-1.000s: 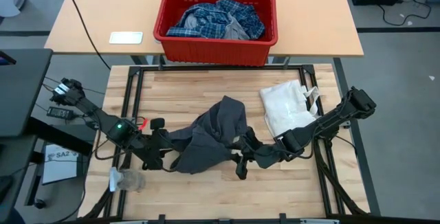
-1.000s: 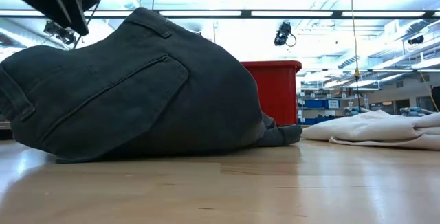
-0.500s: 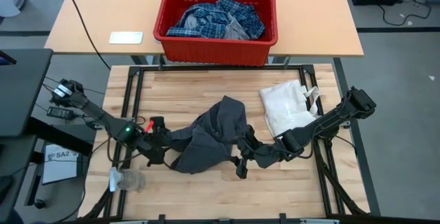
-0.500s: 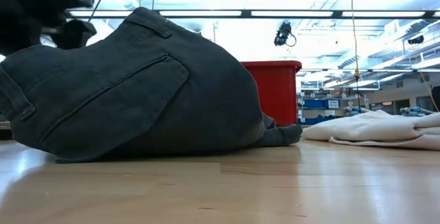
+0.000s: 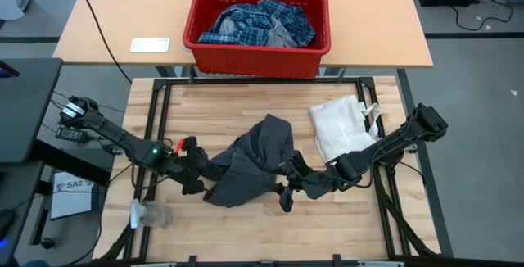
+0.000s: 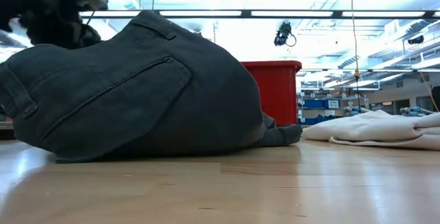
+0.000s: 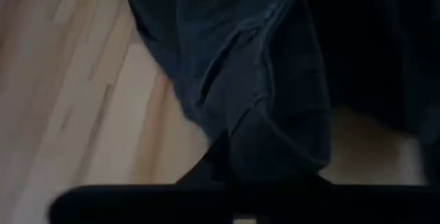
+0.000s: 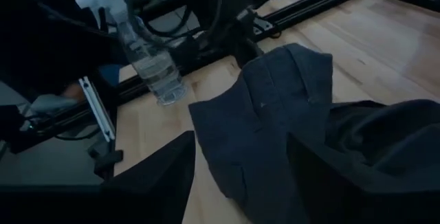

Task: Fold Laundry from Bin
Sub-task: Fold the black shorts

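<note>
We have one garment out on the wooden surface [image 5: 205, 107]: the dark grey trousers [image 5: 250, 165] lie in a rumpled heap a little toward six o'clock from the middle, not yet spread flat, so we judge that no fold has been made on them. Our left gripper [image 5: 199, 169] sits at the nine o'clock edge of that heap, clenched on a bunched corner of the cloth, as the left wrist view shows with fabric pinched right at the fingers. Our right gripper [image 5: 288, 187] is at the four o'clock edge of the trousers, its fingers [image 8: 159, 176] parted with the cloth lying between and beyond them; we cannot tell whether it grips anything yet. At twelve o'clock, on the farther tan table, the red bin [image 5: 258, 54] holds the blue-and-white plaid shirt [image 5: 254, 21] along with a light grey piece [image 5: 282, 36], so most of the laundry is left to do. A white fabric bag [image 5: 340, 128] lies at two o'clock from the trousers, well apart from both grippers. A spray bottle [image 5: 151, 213] lies at the seven o'clock corner. We reckon the task is at an early stage: spreading, folding, then the bin's contents remain.
</note>
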